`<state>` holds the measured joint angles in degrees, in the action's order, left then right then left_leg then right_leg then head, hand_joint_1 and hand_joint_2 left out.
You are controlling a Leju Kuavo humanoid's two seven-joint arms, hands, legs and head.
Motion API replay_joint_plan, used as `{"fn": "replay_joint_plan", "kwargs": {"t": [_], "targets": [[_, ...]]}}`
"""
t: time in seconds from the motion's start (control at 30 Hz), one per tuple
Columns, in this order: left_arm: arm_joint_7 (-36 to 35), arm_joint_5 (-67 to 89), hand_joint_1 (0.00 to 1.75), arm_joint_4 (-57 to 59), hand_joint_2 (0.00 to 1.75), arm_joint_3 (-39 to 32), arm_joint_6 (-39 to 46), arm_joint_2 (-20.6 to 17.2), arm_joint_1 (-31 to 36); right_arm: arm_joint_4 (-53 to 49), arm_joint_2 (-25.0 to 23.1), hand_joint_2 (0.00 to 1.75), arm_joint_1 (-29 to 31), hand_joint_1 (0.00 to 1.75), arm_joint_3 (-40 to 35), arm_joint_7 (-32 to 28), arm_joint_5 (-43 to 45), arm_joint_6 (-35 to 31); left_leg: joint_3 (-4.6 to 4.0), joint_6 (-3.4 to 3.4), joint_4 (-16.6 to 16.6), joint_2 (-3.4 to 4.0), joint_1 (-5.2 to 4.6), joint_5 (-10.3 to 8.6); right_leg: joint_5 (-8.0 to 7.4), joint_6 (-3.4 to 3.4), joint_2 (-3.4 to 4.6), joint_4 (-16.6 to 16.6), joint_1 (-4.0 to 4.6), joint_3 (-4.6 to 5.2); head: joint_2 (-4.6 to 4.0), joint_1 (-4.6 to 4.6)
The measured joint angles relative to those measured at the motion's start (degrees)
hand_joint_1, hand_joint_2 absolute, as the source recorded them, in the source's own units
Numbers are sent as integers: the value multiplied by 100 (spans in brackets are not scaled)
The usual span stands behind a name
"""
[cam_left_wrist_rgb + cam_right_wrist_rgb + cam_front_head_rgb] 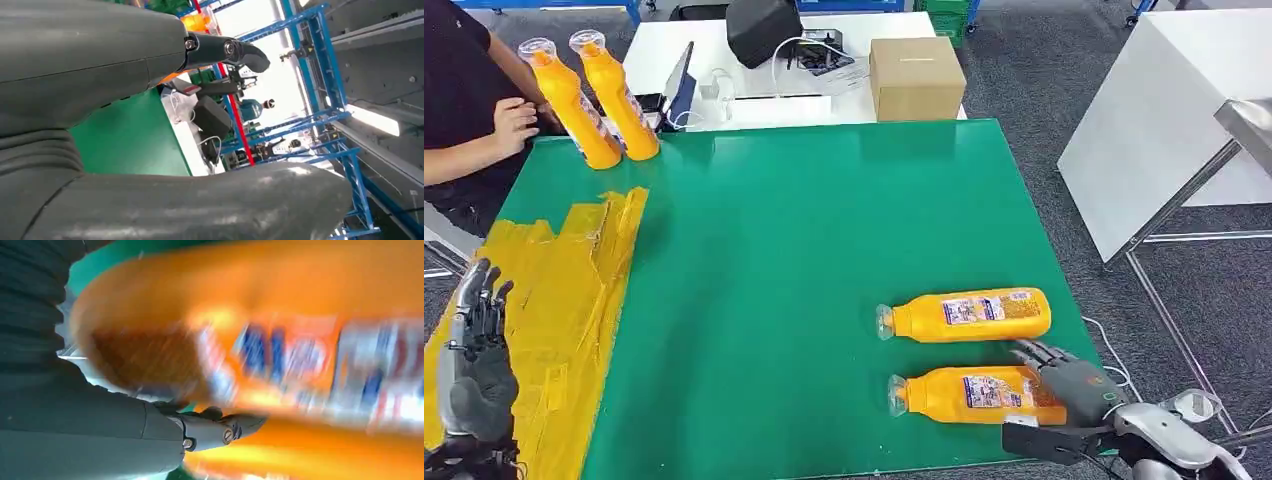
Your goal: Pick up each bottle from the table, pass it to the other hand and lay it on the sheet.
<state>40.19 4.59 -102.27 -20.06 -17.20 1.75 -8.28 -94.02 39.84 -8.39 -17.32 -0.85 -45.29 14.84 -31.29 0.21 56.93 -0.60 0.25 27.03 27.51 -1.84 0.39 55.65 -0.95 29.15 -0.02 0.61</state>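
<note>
Orange bottles (967,315) lying flat, blue-red labels unreadable, right hand (1064,378) beside

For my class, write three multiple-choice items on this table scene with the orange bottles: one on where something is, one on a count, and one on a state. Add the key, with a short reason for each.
1. Where is the yellow sheet on the green table?
A. Along the robot's left side
B. Along the robot's right side
C. In the middle

2. How many orange bottles are on the table?
A. Two
B. Three
C. Four

3. How is the left hand?
A. Gripping a bottle
B. Open and holding nothing
C. Pressing on the cardboard box

Key:
1. A, the sheet lies along the left edge, under the left hand.
2. C, two standing bottles are at the far left corner, and the farther lying bottle and nearer lying bottle are by the right hand.
3. B, its fingers are apart above the sheet.
</note>
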Motion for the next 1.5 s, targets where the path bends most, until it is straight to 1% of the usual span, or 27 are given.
{"fn": "replay_joint_plan", "kwargs": {"t": [0.03,0.07,0.1,0.27,0.33,0.4,0.5,0.7,0.73,0.83,0.9,0.93,1.03,1.13,1.17,1.23,1.33,1.37,1.43,1.5], "targets": [[0,2,0,35,0,9,-7,-2,29,103,-26,175,64,0,-103,13,-50,2,1,0,0,1,0,0,0,0,0,0,0,-1,0,2],[0,0,0,70,0,20,-9,-4,62,205,-48,175,147,162,-194,15,-76,2,3,0,0,3,2,0,0,0,1,0,2,-1,0,0],[0,2,0,113,0,41,-11,-4,99,308,-74,175,250,175,-286,24,-127,2,8,0,0,4,4,0,0,0,7,0,6,-3,0,0],[0,13,0,310,0,138,-20,-4,281,952,-299,175,722,175,-803,39,-373,-48,59,-1,-2,51,22,12,-2,3,58,-6,22,-31,0,-2],[-2,15,0,384,0,184,-7,-4,344,1179,-439,175,896,175,-959,46,-404,-129,108,-11,-4,73,38,37,0,5,76,-20,33,-27,0,0],[0,15,0,437,0,230,22,-7,380,1361,-529,175,1022,175,-1073,46,-404,-184,153,-20,-9,87,49,62,7,14,98,-33,49,-76,0,-4],[-2,4,0,503,0,262,44,-11,421,1536,-621,175,1109,175,-1184,46,-325,-357,195,-26,-10,130,66,70,4,18,134,-45,70,-114,0,-4],[-2,-72,0,590,0,269,18,-37,440,1608,-703,175,1093,175,-1206,59,40,-602,223,-24,-9,137,67,69,-8,28,141,-50,71,-138,0,-4],[-2,-103,0,610,175,269,-24,-37,440,1604,-721,175,1069,175,-1202,14,163,-682,223,-24,-9,138,68,70,-8,28,142,-51,71,-139,0,-4],[-6,-294,0,747,175,264,-368,-29,434,1462,-782,175,904,175,-1119,-287,844,-988,216,-23,-8,134,68,70,-7,27,140,-51,70,-141,0,-7],[-142,-637,0,822,175,262,-742,5,426,1287,-925,175,772,175,-1066,-641,1394,-1104,195,-15,-6,126,68,53,-12,25,134,-50,70,-180,0,-9],[-279,-896,0,848,175,260,-951,48,416,1168,-1059,175,705,175,-1014,-849,1679,-1141,179,-15,-4,119,68,47,-16,22,130,-47,70,-166,0,0],[-706,-1575,0,907,175,317,-1334,171,389,959,-1522,175,624,175,-920,-1257,2162,-1108,145,-18,-4,104,68,44,-15,22,120,-41,70,-136,0,2],[-892,-1821,0,955,175,433,-1408,267,384,826,-1906,175,676,175,-815,-1363,2326,-1041,112,-24,-4,83,68,37,-13,22,95,-39,71,-112,0,-2],[-966,-1924,0,966,175,480,-1423,304,377,813,-2005,175,723,175,-773,-1445,2427,-1014,104,-23,-4,69,68,37,-13,22,90,-38,71,-108,0,-2],[-1077,-2091,0,990,175,582,-1423,367,377,806,-2268,175,899,175,-697,-1587,2705,-938,82,-21,-4,69,64,33,-13,22,86,-37,69,-88,0,0],[-1174,-2216,0,1014,175,864,-1332,487,454,813,-2569,175,1335,175,-673,-1591,3072,-787,77,-16,-2,69,58,29,-13,22,84,-38,60,-79,0,-2],[-1187,-2244,0,1014,175,1024,-1268,529,499,826,-2679,175,1514,175,-673,-1576,3169,-761,75,-12,-1,64,55,25,-13,22,71,-38,55,-79,0,-2],[-1196,-2269,0,1014,175,1273,-1204,599,558,850,-2811,175,1756,175,-673,-1558,3270,-723,69,-8,-1,44,51,23,-13,21,53,-38,52,-81,0,-4],[-1217,-2264,0,1012,175,1546,-1108,658,580,880,-2942,175,1935,175,-688,-1552,3320,-710,67,-8,0,41,47,23,-13,21,51,-38,49,-81,0,-2]]}}
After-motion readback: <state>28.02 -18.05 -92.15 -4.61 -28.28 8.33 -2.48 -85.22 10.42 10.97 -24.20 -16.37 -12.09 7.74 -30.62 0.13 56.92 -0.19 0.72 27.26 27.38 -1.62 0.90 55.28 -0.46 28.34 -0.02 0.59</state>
